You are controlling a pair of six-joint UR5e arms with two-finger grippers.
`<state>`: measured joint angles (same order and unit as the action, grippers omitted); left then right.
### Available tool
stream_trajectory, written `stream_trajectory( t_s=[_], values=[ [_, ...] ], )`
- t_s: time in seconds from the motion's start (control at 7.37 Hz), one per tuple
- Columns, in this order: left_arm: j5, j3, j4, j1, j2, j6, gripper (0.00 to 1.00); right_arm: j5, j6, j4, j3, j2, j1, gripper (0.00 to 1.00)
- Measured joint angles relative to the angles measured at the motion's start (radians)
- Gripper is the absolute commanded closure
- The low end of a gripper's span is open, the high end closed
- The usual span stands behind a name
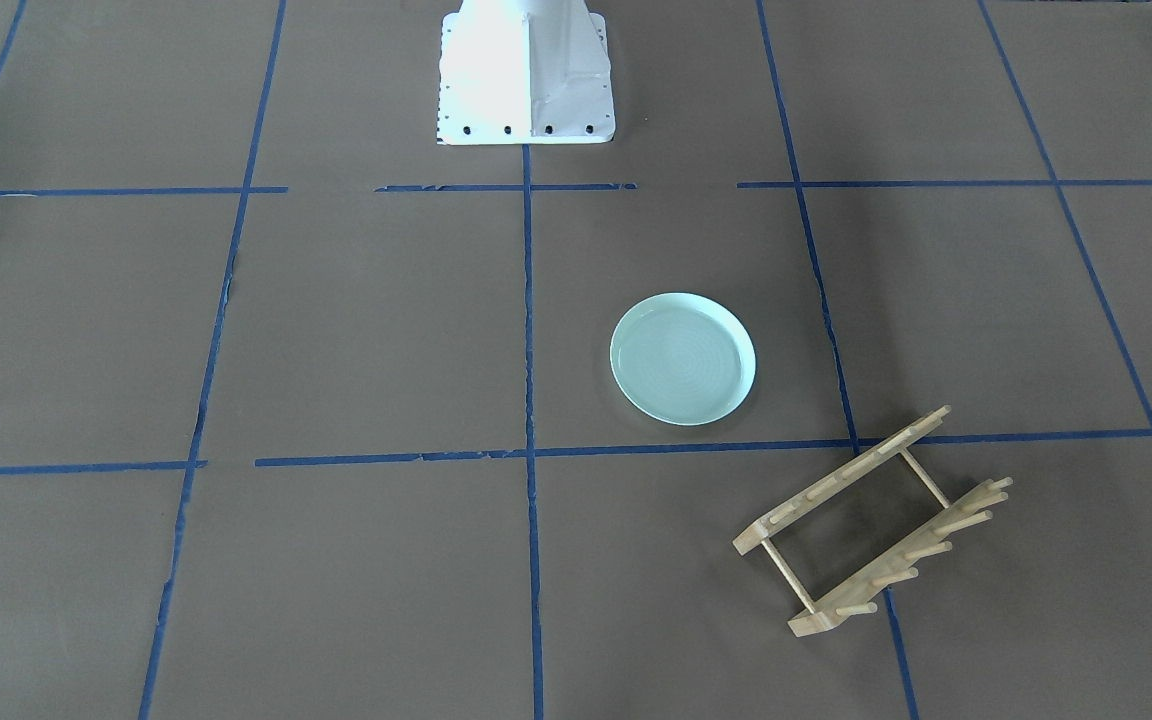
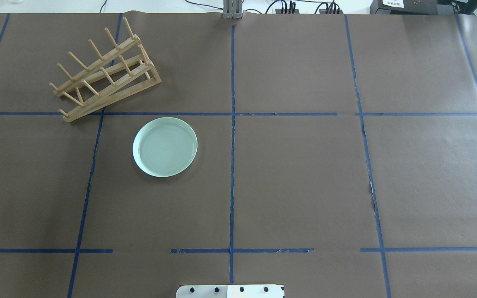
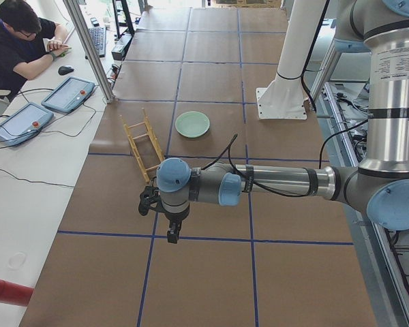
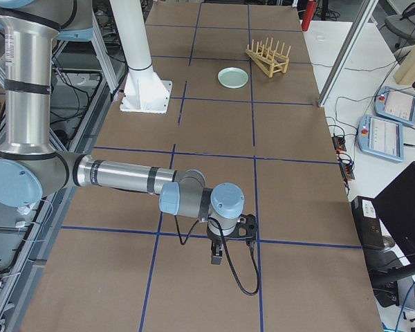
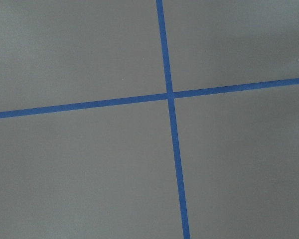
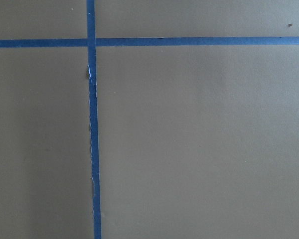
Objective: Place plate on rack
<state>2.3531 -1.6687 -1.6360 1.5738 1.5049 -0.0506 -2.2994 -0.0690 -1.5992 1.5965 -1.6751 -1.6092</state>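
The pale mint-green plate lies flat on the brown paper table, rim up, left of the centre line; it also shows in the front-facing view. The wooden rack stands a short way beyond it toward the far left, pegs up, empty and set at an angle. My left gripper hangs over bare table well short of the plate and rack. My right gripper hangs far from the plate. I cannot tell whether either is open or shut. Both wrist views show only taped paper.
A white post stands at the table's near-middle edge. Blue tape lines grid the paper. An operator sits at a side table with tablets. A red cylinder lies on that side table.
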Motion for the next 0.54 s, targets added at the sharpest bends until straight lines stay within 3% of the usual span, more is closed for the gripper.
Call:
stream_trajectory(
  t_s=[0.54],
  values=[
    [0.001,-0.049,0.026,0.001,0.042,0.011,0.0,0.0,0.0,0.001,0.0,0.0,0.0,0.0]
  ],
)
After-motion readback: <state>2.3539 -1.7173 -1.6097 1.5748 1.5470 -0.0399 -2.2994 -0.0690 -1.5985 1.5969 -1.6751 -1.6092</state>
